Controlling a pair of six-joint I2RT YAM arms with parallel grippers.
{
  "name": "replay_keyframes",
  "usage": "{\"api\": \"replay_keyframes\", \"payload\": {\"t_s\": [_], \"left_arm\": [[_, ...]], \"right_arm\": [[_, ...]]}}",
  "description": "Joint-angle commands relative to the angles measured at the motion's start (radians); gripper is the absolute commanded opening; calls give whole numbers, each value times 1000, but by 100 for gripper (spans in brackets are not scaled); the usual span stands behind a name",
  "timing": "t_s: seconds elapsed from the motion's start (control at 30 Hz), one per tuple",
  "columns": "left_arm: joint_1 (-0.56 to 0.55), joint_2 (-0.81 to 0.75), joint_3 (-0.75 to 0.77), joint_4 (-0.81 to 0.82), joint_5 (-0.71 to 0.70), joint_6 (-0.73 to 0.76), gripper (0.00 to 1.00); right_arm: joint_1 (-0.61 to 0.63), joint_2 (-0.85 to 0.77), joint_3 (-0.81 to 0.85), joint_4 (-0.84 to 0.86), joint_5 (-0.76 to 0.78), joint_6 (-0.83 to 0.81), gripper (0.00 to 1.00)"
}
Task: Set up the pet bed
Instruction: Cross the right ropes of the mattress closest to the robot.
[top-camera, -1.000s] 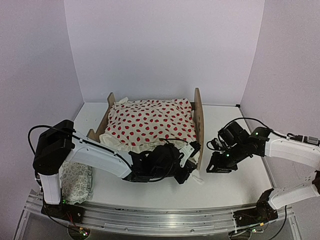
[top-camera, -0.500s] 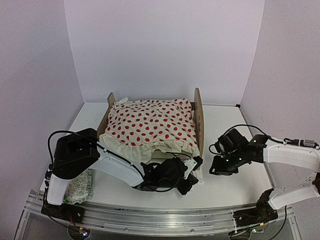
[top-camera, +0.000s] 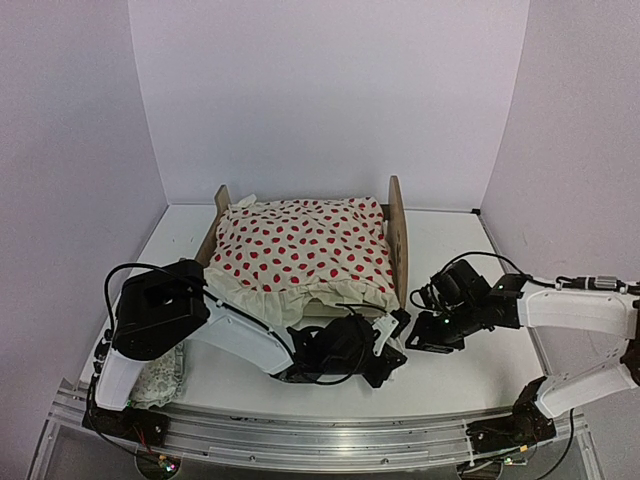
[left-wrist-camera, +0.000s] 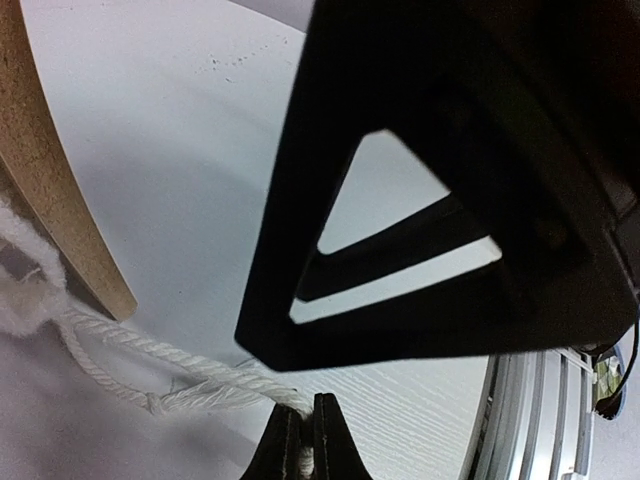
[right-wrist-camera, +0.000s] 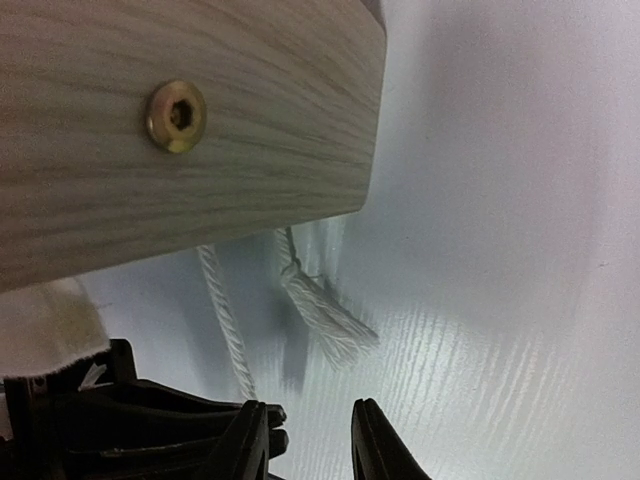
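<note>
Left wrist view alone shows my left pincer (left-wrist-camera: 303, 432) clamped on the white twisted cord (left-wrist-camera: 120, 340); from above that is hidden. My right pincer (right-wrist-camera: 310, 440) has its fingers apart beside the light plywood pet bed (top-camera: 398, 225), centre-back on the white table (top-camera: 480, 350). The 2 reach in low at its near right corner.

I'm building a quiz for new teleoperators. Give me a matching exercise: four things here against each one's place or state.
Things:
1 left gripper
2 right gripper
3 dotted blanket
4 pillow

Place or state:
A draped over the pet bed
B open, holding nothing
C near left, off the bed
D shut on the white cord

Pairs: 1-D, 2-B, 3-A, 4-C
</note>
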Motion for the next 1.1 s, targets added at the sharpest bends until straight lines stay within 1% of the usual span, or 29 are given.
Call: {"api": "replay_keyframes", "payload": {"t_s": [0.0, 0.1, 0.33, 0.47, 0.57, 0.7, 1.0, 1.07], "left_arm": [[3, -42, -35, 80, 14, -14, 3], [2, -49, -47, 91, 15, -18, 2], [3, -61, -67, 109, 4, -22, 2], [2, -71, -83, 134, 1, -35, 2], [4, -87, -106, 163, -22, -49, 2], [6, -111, -143, 221, -28, -67, 4], [6, -99, -151, 286, -12, -84, 5], [5, -97, -151, 302, -12, -84, 5]], "right_arm": [[2, 32, -15, 98, -102, 62, 31], [2, 44, -33, 138, -123, 85, 31], [2, 69, -39, 160, -151, 115, 30], [2, 54, -63, 191, -174, 127, 29], [3, 47, -81, 201, -172, 136, 27], [2, 48, -99, 224, -176, 158, 24], [2, 36, -107, 257, -186, 190, 23], [2, 31, -112, 262, -187, 196, 20]]}}
